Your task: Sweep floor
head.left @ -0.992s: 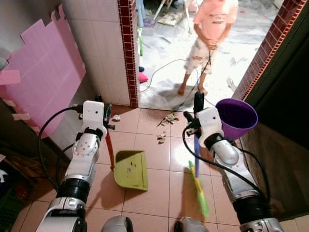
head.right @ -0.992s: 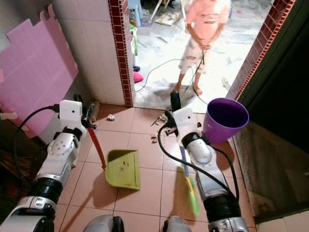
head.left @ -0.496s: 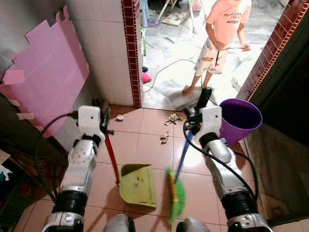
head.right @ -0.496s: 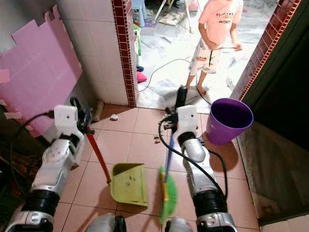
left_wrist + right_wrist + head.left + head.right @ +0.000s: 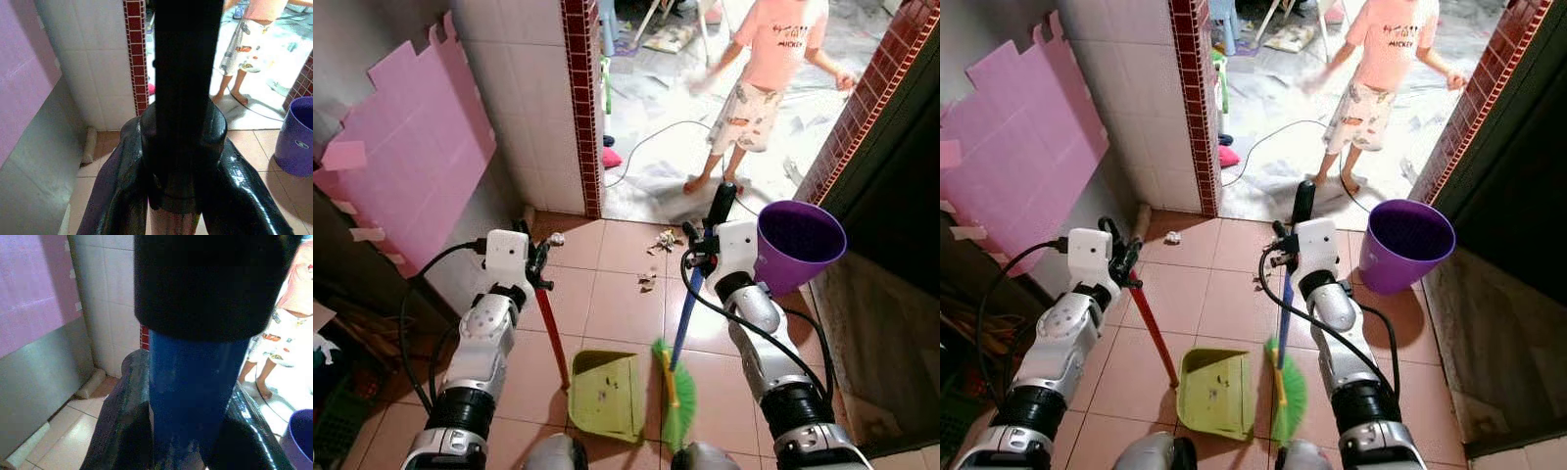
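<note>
— Left eye view first: what is each arm of mine doing?

— My left gripper (image 5: 536, 269), left of centre, has its black fingers closed on the red handle (image 5: 551, 333) of the lime-green plastic dustpan (image 5: 605, 392). The pan sits flat on the terracotta floor tiles (image 5: 617, 304) at the lower middle of the frame, its handle leaning up and to the left.

— And the right side?

— My right gripper (image 5: 698, 257), right of centre, is clamped around the blue pole (image 5: 684, 318) of the broom. In the right wrist view that pole runs straight between the two black fingers (image 5: 122, 416). The green bristle head (image 5: 676, 397) is down at the lower middle, just off the dustpan's right edge.

— Where is the dirt?

— A small pile of scraps and litter (image 5: 664, 240) lies above centre, near the doorway, with another bit (image 5: 647, 281) just below it. Both are well apart from the pan.

— Anything else around?

— A purple plastic bucket (image 5: 798, 245) stands at the right, beside my right forearm. A person in a pink shirt (image 5: 773, 69) stands at the upper right, beyond the doorway. A pink foam panel (image 5: 411, 147) covers the wall at the upper left.
</note>
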`<state>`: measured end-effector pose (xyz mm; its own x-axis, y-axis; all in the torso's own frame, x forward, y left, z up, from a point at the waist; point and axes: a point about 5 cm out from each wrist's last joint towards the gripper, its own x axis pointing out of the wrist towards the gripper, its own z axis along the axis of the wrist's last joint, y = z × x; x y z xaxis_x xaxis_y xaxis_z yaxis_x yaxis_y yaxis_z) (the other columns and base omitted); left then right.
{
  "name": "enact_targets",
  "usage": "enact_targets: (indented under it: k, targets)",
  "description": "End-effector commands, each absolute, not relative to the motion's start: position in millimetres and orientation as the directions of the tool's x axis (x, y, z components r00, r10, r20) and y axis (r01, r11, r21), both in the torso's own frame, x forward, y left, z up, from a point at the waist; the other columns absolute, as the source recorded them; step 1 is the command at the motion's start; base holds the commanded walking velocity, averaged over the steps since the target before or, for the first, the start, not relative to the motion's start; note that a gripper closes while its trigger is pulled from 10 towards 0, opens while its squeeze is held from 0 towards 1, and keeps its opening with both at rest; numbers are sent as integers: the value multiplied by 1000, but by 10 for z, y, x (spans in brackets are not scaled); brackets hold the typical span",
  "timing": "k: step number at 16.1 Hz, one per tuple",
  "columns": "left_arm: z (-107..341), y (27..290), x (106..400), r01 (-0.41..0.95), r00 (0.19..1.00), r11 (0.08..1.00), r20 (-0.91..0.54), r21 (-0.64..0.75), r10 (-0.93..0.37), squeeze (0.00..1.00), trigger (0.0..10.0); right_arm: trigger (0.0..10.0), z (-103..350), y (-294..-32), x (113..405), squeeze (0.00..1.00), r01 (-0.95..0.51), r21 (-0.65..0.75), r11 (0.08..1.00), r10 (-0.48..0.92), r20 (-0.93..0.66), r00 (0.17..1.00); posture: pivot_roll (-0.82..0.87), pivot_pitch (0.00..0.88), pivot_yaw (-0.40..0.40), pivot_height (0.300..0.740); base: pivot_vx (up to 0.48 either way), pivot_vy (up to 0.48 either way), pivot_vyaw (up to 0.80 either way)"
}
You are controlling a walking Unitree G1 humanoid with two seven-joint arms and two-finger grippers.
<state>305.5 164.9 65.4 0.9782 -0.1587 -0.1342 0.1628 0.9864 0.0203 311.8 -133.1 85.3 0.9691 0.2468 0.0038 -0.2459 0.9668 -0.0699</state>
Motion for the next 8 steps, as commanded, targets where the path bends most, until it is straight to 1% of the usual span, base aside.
enact_targets:
  k: [1,5,7,8]
  targets:
    - [769,1651,3117,170,982,983,-92,63,-164,0,10000,10000,967,-1363,3186,0,-228,-89,970,232,47,971,-75,0,47,740,0,0,0]
    - [787,1625,3131,172,982,985,-85,26,-169,0,10000,10000,954,-1381,3182,0,-212,-111,971,217,35,976,-83,0,49,740,0,0,0]
    - [812,1585,3146,180,981,984,-76,8,-179,0,10000,10000,941,-1371,3176,0,-218,-111,970,222,31,975,-85,0,50,740,0,0,-800]
    - [817,1563,3148,193,979,981,-73,8,-192,0,10000,10000,943,-1371,3179,0,-219,-115,969,223,30,974,-87,0,50,740,0,480,-800]
